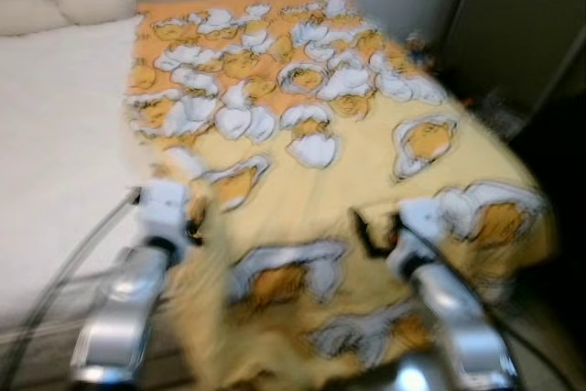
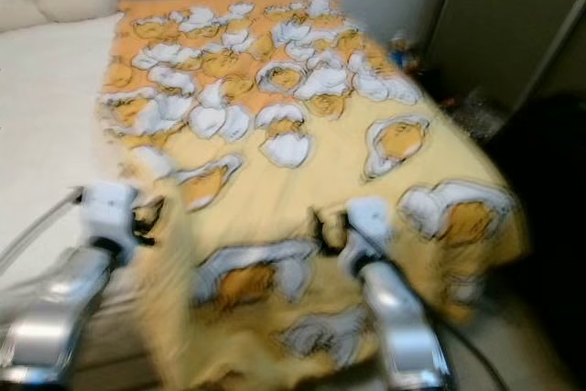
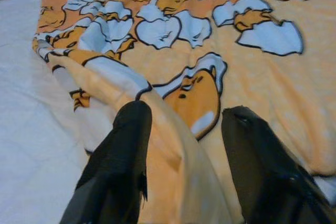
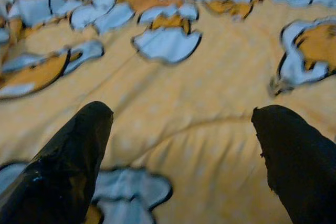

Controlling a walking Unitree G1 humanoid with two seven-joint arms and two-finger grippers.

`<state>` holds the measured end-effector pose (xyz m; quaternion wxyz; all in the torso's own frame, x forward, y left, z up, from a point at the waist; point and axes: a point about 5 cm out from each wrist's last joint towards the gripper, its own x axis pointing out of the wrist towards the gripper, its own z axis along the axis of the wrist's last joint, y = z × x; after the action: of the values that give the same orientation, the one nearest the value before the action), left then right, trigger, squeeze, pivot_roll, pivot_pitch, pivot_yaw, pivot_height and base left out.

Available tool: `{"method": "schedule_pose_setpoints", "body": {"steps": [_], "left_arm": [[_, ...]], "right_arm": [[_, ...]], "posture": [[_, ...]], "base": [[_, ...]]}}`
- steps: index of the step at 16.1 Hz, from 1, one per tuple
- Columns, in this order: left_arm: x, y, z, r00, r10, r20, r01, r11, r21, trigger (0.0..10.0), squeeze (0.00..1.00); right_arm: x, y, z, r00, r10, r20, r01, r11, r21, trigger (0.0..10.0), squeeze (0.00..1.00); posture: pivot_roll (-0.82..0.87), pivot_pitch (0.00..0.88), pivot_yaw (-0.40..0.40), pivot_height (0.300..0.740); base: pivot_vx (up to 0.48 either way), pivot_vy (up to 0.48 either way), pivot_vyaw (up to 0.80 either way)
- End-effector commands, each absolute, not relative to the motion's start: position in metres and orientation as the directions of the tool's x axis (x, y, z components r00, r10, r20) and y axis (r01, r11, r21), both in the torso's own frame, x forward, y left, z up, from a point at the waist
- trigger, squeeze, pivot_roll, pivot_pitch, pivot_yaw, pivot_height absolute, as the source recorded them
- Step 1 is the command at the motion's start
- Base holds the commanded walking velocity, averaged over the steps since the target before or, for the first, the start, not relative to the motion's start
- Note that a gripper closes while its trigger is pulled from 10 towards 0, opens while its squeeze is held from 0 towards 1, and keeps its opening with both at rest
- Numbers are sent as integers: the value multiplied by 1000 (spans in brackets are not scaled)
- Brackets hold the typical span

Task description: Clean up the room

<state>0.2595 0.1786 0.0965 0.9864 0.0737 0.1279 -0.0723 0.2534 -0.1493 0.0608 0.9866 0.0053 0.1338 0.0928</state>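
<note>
both grippers work the foot of the bed, where a yellow blanket printed with white and orange cartoon figures covers the half on the robot's right. the left gripper has its 2 black fingers spread around a raised fold of the blanket's left edge, cloth between them but not pinched. the right gripper hovers with fingers wide apart over flat, faintly creased blanket near the foot end, gripping nothing.

the step in hand looks like straightening the blanket as part of tidying the room. the next move probably calls for the left fingers to move off the blanket, open and empty, and for the right gripper to drop and take cloth, so that arm can pull the blanket evenly across the bare white sheet.

around it, largest first: a dark cabinet stands just beyond the bed's far right corner, 2 pale pillows lie at the head, and small blurred clutter sits on the floor by the cabinet. the blanket's bunched left edge, and its foot end drooping off the mattress, are likely to snag an even pull.
</note>
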Motion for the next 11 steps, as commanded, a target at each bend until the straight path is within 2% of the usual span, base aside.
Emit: {"method": "schedule_pose_setpoints", "body": {"steps": [1, 7, 9, 10, 11], "left_arm": [[259, 188, 99, 962, -89, -260, 133, 979, 154, 10000, 545], [256, 190, 98, 962, -77, -261, 121, 980, 156, 10000, 549], [254, 189, 100, 966, -87, -243, 122, 984, 132, 10000, 541], [254, 189, 101, 969, -82, -234, 115, 985, 129, 10000, 459], [254, 189, 102, 969, -78, -236, 112, 984, 137, 10000, 455]], "right_arm": [[256, -141, 67, 948, 215, -233, -209, 977, 51, 10000, 1000], [258, -133, 70, 940, 258, -222, -258, 966, 27, 10000, 1000], [258, -131, 72, 936, 274, -221, -277, 961, 18, 10000, 1000], [259, -131, 72, 935, 277, -221, -280, 960, 18, 10000, 1000], [259, -131, 72, 935, 278, -221, -281, 959, 19, 10000, 1000]], "posture": [[-5, 0, 36, 740], [0, 0, 24, 740], [3, 0, 17, 740], [3, 0, 16, 740], [3, 0, 15, 740]], "base": [[0, 480, 0], [0, 480, 0], [0, 137, 0], [0, 0, 0], [0, 0, 0]]}}
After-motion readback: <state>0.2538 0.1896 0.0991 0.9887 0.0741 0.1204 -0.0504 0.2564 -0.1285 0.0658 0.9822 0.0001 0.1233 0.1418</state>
